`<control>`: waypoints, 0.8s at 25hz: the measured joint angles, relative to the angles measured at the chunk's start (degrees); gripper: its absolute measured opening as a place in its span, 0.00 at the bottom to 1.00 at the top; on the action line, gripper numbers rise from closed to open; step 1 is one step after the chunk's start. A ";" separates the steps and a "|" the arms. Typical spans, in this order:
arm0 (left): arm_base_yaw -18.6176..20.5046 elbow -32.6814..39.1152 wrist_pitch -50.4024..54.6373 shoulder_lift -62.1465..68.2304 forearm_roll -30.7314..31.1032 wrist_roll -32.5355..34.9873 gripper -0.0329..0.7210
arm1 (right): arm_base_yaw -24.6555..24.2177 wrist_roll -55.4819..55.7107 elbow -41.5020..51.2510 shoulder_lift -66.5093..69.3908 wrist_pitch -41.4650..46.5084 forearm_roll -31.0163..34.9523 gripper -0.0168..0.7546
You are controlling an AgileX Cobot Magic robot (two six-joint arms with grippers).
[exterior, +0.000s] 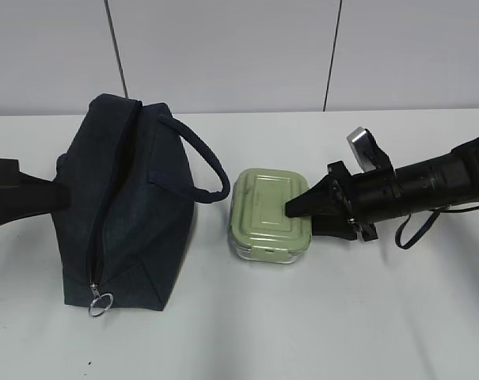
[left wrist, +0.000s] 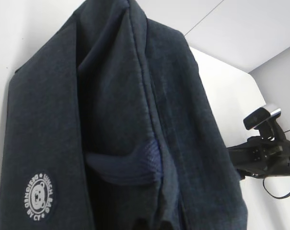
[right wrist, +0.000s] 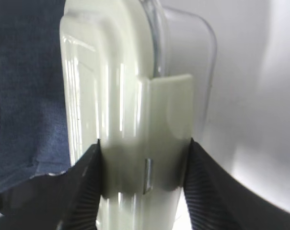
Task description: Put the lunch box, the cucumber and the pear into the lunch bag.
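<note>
On the white table (exterior: 247, 332), nearest the exterior camera, the silver ring pull (exterior: 100, 302) of the zipper (exterior: 104, 222) lies at about seven o'clock, at the near end of the lunch bag (exterior: 136, 229). The navy bag stands left of centre at nine o'clock, its loop handle (exterior: 199, 166) arching toward three o'clock. The left gripper (exterior: 61, 196) presses into the bag's left side at nine o'clock, clenched; whether it pinches the fabric I cannot tell. Just right of the bag, apart from it, sits the lunch box (exterior: 269, 215). The right gripper (right wrist: 144, 163) comes in from three o'clock and grasps the box's right end, fingers (right wrist: 85, 187) above and below it over the lid's clip (right wrist: 168, 110). Behind, at twelve o'clock, rises a pale wall (exterior: 239, 55).
</note>
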 joint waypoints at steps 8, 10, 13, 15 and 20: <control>0.00 0.00 0.00 0.00 0.00 0.00 0.02 | -1.71 0.00 -1.44 -2.30 0.03 0.35 0.51; 0.00 0.00 0.00 0.00 0.00 0.00 0.02 | -1.71 0.16 -2.79 -4.09 0.13 0.35 0.51; 0.00 0.00 0.00 0.00 0.00 0.00 0.02 | -1.71 1.22 -5.10 -7.08 0.37 0.24 0.51; 0.00 0.00 0.00 0.00 0.00 0.00 0.02 | -1.71 2.39 -7.10 -9.06 0.64 0.16 0.51; 0.00 0.00 -0.05 0.00 0.00 0.00 0.02 | -1.36 5.41 -11.47 -12.67 1.48 1.18 0.51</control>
